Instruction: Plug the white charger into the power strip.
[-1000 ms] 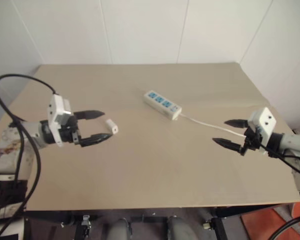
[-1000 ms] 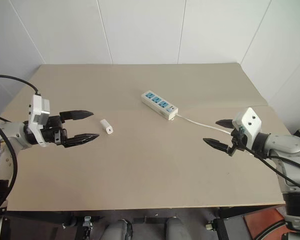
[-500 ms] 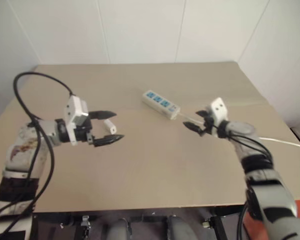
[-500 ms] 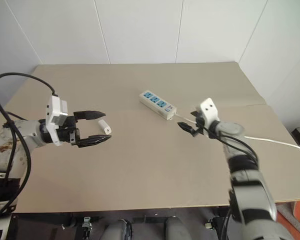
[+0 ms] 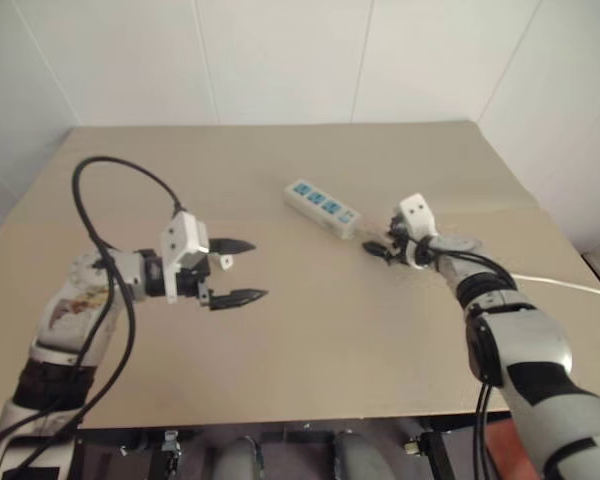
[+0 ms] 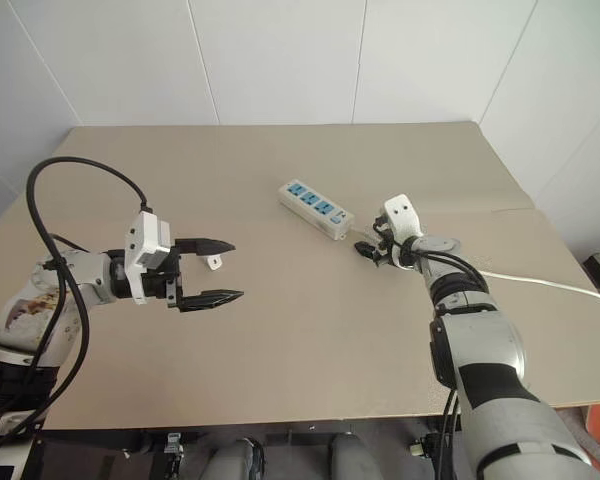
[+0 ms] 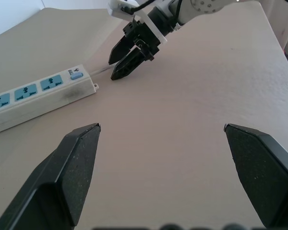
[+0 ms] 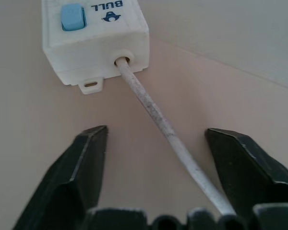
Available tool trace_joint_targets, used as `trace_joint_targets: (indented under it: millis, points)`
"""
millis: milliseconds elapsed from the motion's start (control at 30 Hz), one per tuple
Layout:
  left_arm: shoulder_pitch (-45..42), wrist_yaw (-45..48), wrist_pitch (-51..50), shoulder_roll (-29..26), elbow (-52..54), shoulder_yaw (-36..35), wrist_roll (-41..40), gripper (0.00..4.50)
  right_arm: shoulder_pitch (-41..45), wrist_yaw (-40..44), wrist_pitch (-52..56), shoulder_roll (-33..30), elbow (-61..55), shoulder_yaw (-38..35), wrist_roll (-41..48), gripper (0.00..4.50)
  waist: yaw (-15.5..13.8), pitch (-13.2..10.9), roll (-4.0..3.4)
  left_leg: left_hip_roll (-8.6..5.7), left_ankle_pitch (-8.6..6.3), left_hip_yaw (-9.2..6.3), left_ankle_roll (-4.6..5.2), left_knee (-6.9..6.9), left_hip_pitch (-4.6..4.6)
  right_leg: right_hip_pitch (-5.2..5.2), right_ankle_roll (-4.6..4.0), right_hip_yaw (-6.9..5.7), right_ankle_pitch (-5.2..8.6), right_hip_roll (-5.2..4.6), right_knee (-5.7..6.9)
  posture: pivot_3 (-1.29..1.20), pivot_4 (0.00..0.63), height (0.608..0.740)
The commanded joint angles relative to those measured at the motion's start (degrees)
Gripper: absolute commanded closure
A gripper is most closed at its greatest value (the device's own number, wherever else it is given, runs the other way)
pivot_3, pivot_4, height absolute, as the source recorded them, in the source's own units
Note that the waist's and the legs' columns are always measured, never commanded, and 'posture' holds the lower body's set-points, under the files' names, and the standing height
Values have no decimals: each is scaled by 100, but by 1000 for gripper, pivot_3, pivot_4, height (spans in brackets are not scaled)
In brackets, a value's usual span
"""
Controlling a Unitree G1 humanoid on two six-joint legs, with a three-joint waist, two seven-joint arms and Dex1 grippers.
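A bare test room set up for robot trials, more lab than home.

A plain beige rectangular tabletop with no cloth or clutter stands pushed into a corner of smooth white panelled walls, whose seams run straight up and down. The little that lies on it is a long white power strip with blue socket faces, its thin white cord trailing off the table's edge, and a small white boxy charger. Black cables loop openly over the arm at the table's near side, and an orange-red patch of floor shows below the table's near corner.
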State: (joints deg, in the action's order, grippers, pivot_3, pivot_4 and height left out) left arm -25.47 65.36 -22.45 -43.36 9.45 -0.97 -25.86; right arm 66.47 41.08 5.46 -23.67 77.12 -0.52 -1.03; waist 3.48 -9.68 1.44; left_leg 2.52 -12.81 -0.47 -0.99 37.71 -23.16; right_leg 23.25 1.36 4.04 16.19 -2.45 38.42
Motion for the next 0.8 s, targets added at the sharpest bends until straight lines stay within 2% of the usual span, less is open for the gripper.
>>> trace_joint_targets:
  millis: [33, 267, 367, 500, 600, 667, 733, 800]
  points:
    - [-17, -23, 104, -68, 183, -11, 64, 0, 189, 188, 119, -45, -47, 88, -220, 1965, 13, 0, 0, 0, 0, 0, 0, 0, 0, 0, 0, 0, 0, 0, 0, 0, 150, 740]
    - [-1, -12, 295, -45, 94, 108, 304, 0, 147, 240, -170, -4, -117, 257, -562, 4382, 53, 0, 0, 0, 0, 0, 0, -1, 0, 0, 0, 0, 0, 0, 0, 0, 150, 740]
    - [-37, 9, 340, 13, 55, 139, 321, 0, 122, 383, -259, -26, -188, 212, -550, 4482, 53, 0, 0, 0, 0, 0, 0, 0, 1, 0, 0, 0, 0, 0, 2, 0, 150, 740]
    - [-227, 52, 398, 16, -108, 122, 325, 0, -347, 1454, -507, -183, -948, 216, -319, 4482, 45, 0, 0, 0, 0, -1, 0, -1, -2, 0, 0, -2, 0, 0, 0, 0, 150, 740]
    - [-274, 88, 382, 18, -238, 29, 237, 0, -1188, 1879, -188, -454, -2376, 229, -147, 4482, 29, 0, -1, 0, -1, -5, 1, -1, -7, 0, 1, -4, 0, 0, 1, 0, 150, 740]
    - [-260, 98, 377, 17, -275, 30, 232, 0, -2226, 2085, 539, -738, -4121, 75, 193, 4482, -33, 0, -1, -1, -2, -8, 2, -1, -11, 1, 1, -7, 0, -1, 4, 0, 150, 740]
    - [-250, 171, 370, 19, -270, 97, 226, 0, -3157, 1929, 1141, -967, -5610, -47, 342, 4482, -130, 1, -2, 0, -4, -20, 6, 0, -19, 0, 1, -15, 0, 0, 14, 0, 150, 740]
    - [-269, 272, 426, 27, -287, 161, 235, 0, -3758, 1731, 1593, -1087, -6608, -168, 486, 4482, -152, 1, -2, -1, -5, -21, 7, 2, -21, 0, 2, -15, 0, -1, 12, 0, 150, 740]
